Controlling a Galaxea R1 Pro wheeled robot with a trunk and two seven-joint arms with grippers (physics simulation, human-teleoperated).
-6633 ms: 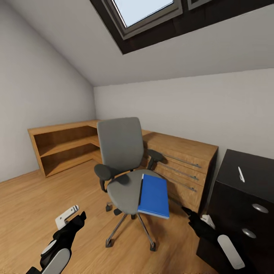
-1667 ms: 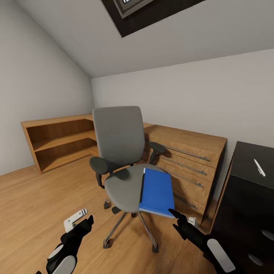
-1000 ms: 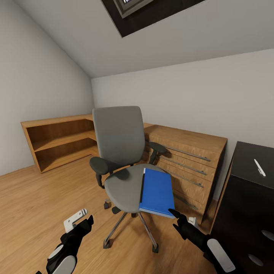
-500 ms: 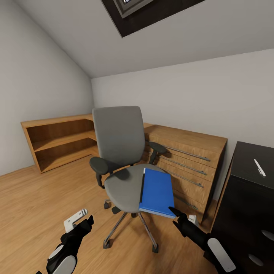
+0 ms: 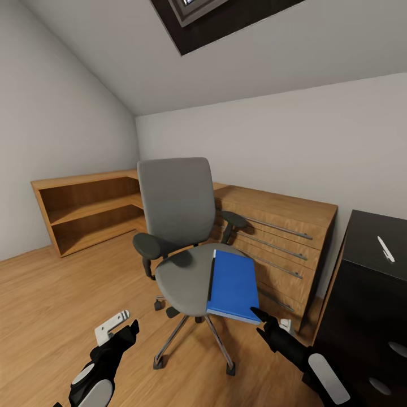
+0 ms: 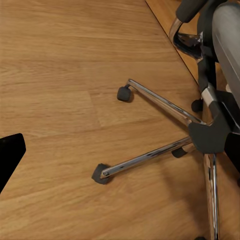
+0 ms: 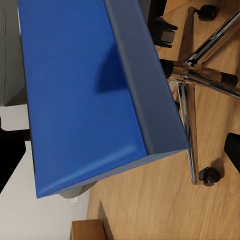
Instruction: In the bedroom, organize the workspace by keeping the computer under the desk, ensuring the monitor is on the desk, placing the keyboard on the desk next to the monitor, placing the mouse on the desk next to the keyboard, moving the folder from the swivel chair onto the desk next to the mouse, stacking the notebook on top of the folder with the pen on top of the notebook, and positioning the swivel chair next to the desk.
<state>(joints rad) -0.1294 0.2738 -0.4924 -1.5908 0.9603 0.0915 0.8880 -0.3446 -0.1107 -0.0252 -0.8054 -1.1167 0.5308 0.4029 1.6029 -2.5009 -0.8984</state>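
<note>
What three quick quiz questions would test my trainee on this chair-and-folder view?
1. True or false: the bright blue rectangular folder lies on the seat of the grey fabric swivel chair.
2. Which gripper is nearest the folder? A) right gripper B) left gripper
3. Fill in: the slim white pen lies on top of the glossy black ____.

Key: 1 true; 2 A; 3 desk.

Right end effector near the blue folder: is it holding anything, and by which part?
Nothing is held. The right end effector hovers open just off the folder's near corner; the folder lies on the swivel chair.
</note>
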